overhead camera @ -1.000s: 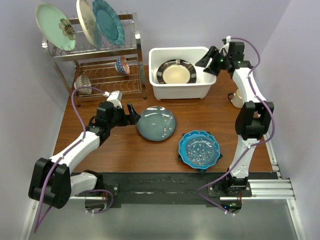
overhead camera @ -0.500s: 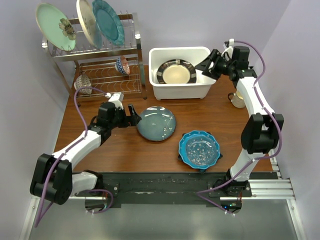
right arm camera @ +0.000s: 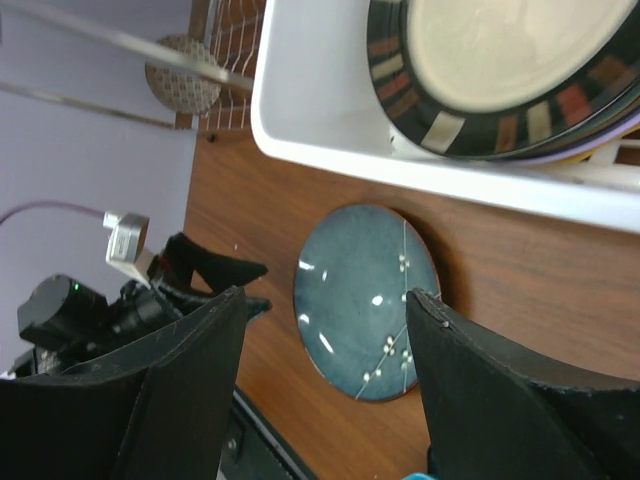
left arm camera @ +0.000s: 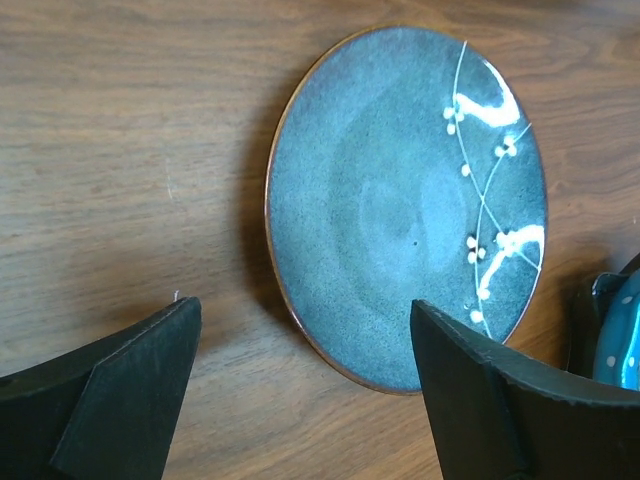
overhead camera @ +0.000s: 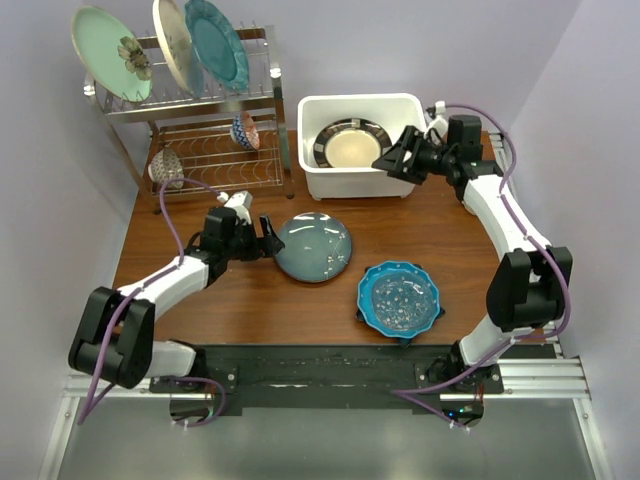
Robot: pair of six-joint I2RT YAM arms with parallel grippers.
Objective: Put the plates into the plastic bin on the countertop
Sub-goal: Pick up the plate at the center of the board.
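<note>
The white plastic bin (overhead camera: 358,178) (right arm camera: 330,120) stands at the back of the countertop (overhead camera: 250,300) with a dark-rimmed cream plate (overhead camera: 350,145) (right arm camera: 500,60) lying in it. A blue-grey round plate (overhead camera: 313,246) (left arm camera: 405,205) (right arm camera: 365,300) with white sprigs lies flat mid-table. My left gripper (overhead camera: 268,238) (left arm camera: 305,310) is open and low at that plate's left edge, holding nothing. A blue scalloped white-dotted plate (overhead camera: 399,297) rests on a dark-blue one (overhead camera: 362,318). My right gripper (overhead camera: 395,160) (right arm camera: 325,297) hangs open and empty by the bin's front right corner.
A chrome wire rack (overhead camera: 200,105) at the back left holds a mint flower plate (overhead camera: 110,52), a cream plate (overhead camera: 172,45) and a teal plate (overhead camera: 215,42) upright, with small bowls (overhead camera: 245,130) on its lower shelf. A purple wall runs close along the right side.
The right gripper has swung from beside the bin's right end down and left to its front right corner. The left gripper has edged toward the blue-grey plate, its jaws slightly narrower.
</note>
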